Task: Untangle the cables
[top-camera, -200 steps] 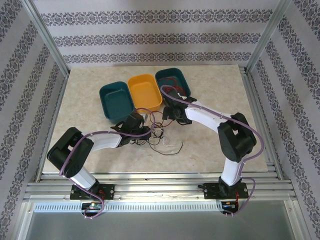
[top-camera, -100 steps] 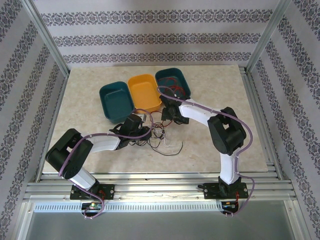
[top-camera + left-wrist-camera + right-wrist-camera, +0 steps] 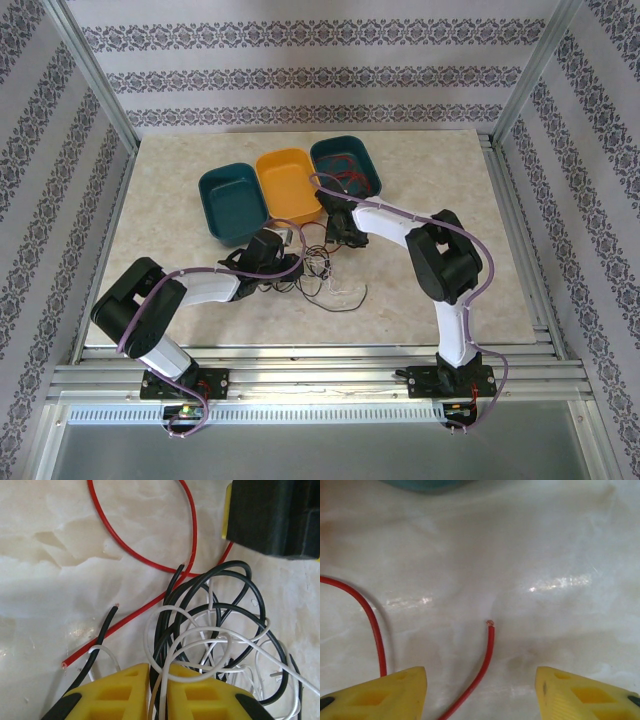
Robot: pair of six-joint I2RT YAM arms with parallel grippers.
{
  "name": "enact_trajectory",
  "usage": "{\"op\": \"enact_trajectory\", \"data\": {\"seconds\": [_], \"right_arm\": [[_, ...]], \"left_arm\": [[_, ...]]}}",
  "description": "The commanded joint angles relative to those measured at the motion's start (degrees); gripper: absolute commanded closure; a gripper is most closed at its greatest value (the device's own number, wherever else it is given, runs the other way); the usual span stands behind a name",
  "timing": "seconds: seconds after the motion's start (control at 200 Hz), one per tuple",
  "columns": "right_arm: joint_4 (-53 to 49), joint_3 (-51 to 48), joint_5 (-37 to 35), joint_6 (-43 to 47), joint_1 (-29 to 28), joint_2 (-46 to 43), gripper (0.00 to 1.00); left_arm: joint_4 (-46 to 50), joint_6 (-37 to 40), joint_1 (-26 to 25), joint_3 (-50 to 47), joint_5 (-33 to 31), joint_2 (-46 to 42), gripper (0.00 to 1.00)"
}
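Cables (image 3: 318,268) at table (image 3: 430,180) centre, off edges.

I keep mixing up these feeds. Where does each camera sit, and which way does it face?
Top external: fixed above and behind the arms, looking down on the table, three trays and the cables; both arms show whole.
Left wrist: on the left arm, looking close down at the tangled cables; the left pincer slightly open around white and black cables.
Right wrist: on the right arm, facing the table; the open right pincer straddles a red cable.
Shared: top and left wrist views both hold the tangled cables.
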State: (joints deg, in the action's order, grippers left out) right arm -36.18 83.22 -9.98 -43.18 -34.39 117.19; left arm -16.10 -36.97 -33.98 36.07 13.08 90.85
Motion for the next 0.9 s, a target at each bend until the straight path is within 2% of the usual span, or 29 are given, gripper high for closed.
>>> {"op": "enact_trajectory", "data": {"seconds": [0.0, 0.245, 0.31, 0.425, 0.55, 0.635, 0.894], "right_arm": [[-0.30, 1.34, 1.18, 0.18, -0.75, 2.23, 0.43], [0.69, -1.10, 2.72, -0.15, -0.80, 2.35, 0.59], [0.53, -1.54, 2.88, -0.02, -0.83, 2.30, 0.66], [-0.18, -2.65, 2.40, 0.61, -0.81, 1.83, 0.86], [-0.03, -5.48, 0.81, 0.51, -0.10, -0.21, 0.96], [0.13, -7.19, -0.05, 0.64, 1.13, -1.75, 1.00], [-0.63, -12.93, -3.91, 2.12, 6.46, -9.32, 1.00]], "left_arm": [[-2.05, -0.87, 0.66, -0.78, -0.09, -1.69, 0.84], [-2.21, -1.04, 0.67, -1.11, -1.10, -2.10, 0.84], [-2.33, -1.17, 0.67, -1.27, -1.17, -2.03, 0.84], [-2.35, -1.20, 0.68, -1.23, -1.35, -2.16, 0.84], [-2.44, -1.33, 0.66, -1.44, -2.02, -2.11, 0.84], [-2.78, -1.50, 0.67, -1.71, -2.51, -2.15, 0.84], [-2.48, -2.30, 0.73, -2.72, -5.21, -3.19, 0.85]]}}
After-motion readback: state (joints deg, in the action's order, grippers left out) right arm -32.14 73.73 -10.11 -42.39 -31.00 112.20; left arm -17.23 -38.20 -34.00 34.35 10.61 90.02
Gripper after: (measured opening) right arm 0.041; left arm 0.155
